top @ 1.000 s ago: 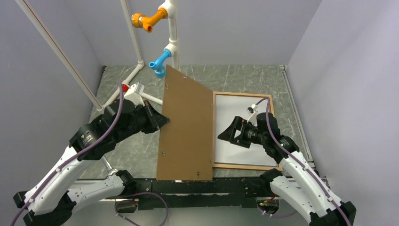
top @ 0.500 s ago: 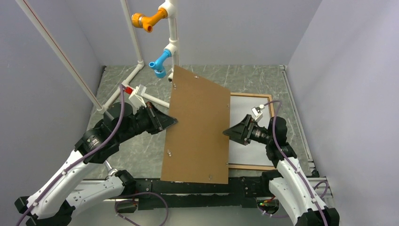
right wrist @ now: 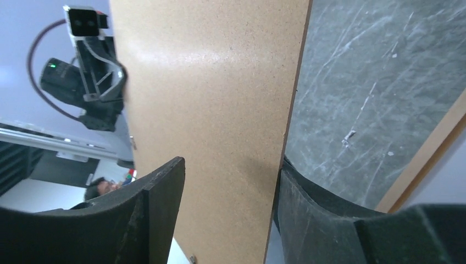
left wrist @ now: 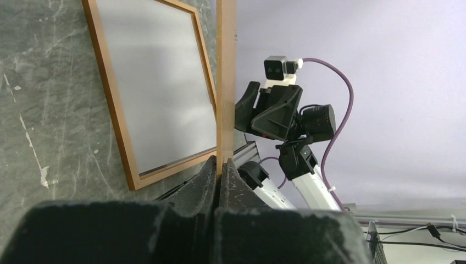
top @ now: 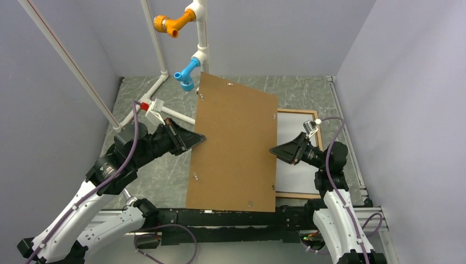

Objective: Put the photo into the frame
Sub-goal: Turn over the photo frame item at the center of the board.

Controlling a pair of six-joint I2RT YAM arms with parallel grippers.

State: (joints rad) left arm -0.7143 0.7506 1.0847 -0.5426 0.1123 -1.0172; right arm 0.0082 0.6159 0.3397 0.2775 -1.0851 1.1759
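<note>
One photo [top: 297,179] is lying flat inside the frame [top: 299,111] on the right side of the table [top: 159,176]. It is showing only a plain white face, so I cannot tell which way the print is turned. The frame is resting flat on the grey marbled top, and the photo is filling its opening edge to edge.

Over its left part a brown backing board [top: 233,148] is hanging tilted, with its right edge lower over the frame and its left edge raised. The board is hiding the left part of the frame.

The left gripper [top: 200,138] is pinching the board's left edge, its fingers [left wrist: 206,181] clenched tight on the thin sheet. The right gripper [top: 273,150] is straddling the board's right edge with one finger on each face. Those fingers [right wrist: 159,214] are still closing and not yet pressing on the board.

A second ago the board was standing further left and steeper, leaving nearly the whole white sheet uncovered. The right gripper was then hovering over the sheet, spread wide and away from the board. Since then the board has been swinging rightward across the frame, and the right gripper has been coming to meet its edge.

Behind it all a white pipe stand is carrying an orange fitting [top: 167,23] and a blue fitting [top: 186,71].
</note>
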